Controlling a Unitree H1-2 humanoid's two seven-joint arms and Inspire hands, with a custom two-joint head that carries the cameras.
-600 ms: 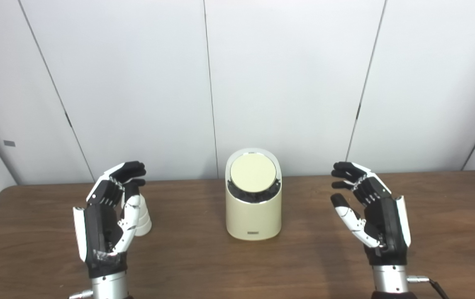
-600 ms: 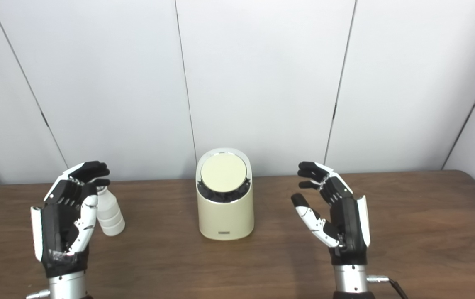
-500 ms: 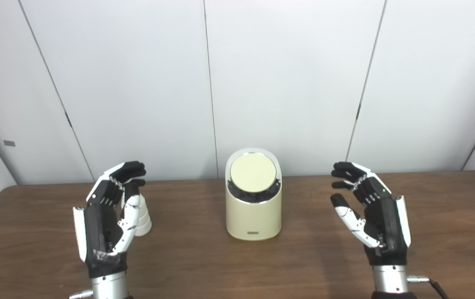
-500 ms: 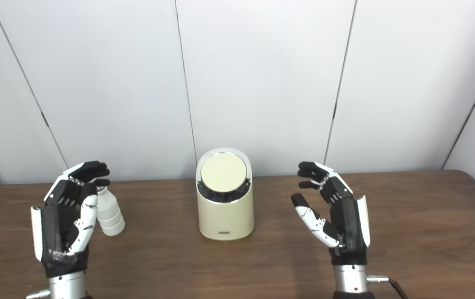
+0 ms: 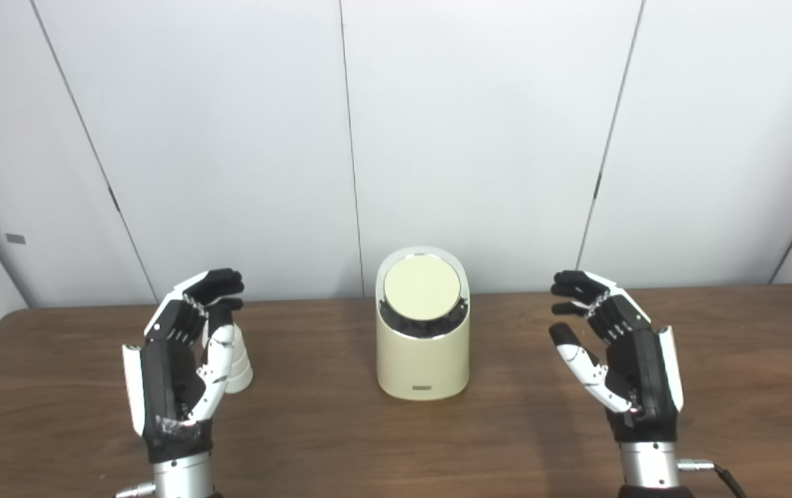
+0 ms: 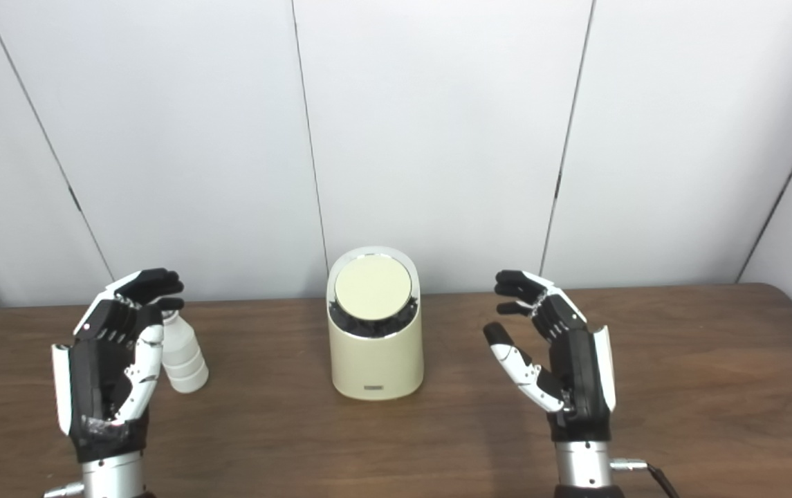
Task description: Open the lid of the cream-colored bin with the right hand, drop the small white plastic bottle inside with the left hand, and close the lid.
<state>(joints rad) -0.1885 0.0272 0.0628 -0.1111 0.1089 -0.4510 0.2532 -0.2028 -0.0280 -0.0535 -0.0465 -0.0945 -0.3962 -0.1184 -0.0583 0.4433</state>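
The cream-colored bin (image 5: 423, 356) stands upright at the table's middle, its round lid (image 5: 422, 287) shut and tilted toward me. A small white plastic bottle (image 6: 182, 356) stands upright left of the bin; in the left eye view my left hand hides most of it. My left hand (image 5: 178, 363) is raised just in front of the bottle, fingers apart, holding nothing. My right hand (image 5: 620, 363) is raised right of the bin, well apart from it, fingers spread and empty.
The brown wooden table (image 5: 340, 429) runs across the whole picture, with a white panelled wall (image 5: 479, 138) close behind it. A thin cable (image 6: 658, 474) hangs at my right wrist.
My right hand has drifted very slightly left. The left hand, bottle and bin have not moved.
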